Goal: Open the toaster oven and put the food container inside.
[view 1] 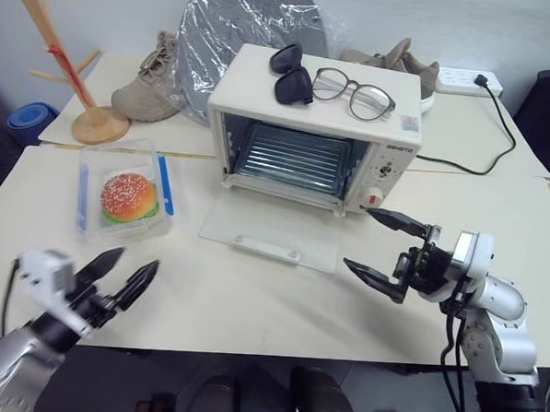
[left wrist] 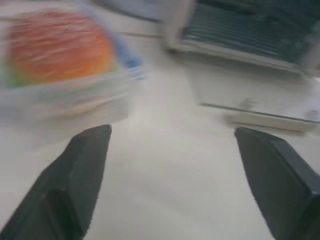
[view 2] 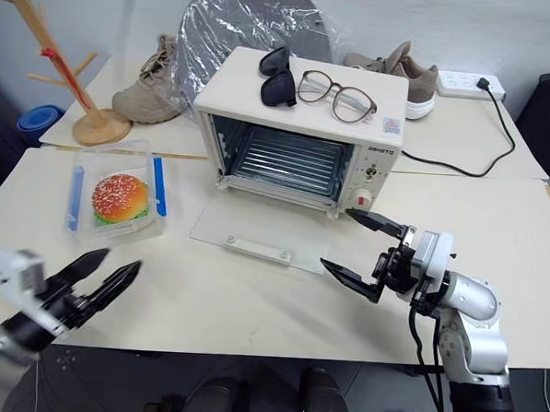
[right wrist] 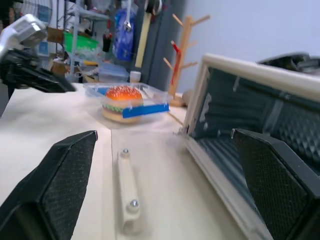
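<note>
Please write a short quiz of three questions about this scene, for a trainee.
1. True or false: the oven door is shut.
2. The container lies: A) inside the oven, B) on the table, C) on top of the oven.
3. What lies beside the sunglasses on the oven's top?

Key: 1 false, it lies flat open. 2 B, on the oven's left. 3 eyeglasses.

I work in a lab or workshop room: my desk (view 1: 251, 306) carries mismatched props, boots (view 1: 150, 87), a wooden rack (view 1: 74, 75), a power strip (view 1: 466, 82), and cluttered storage shelves (right wrist: 90, 35) stand beyond its edge.
</note>
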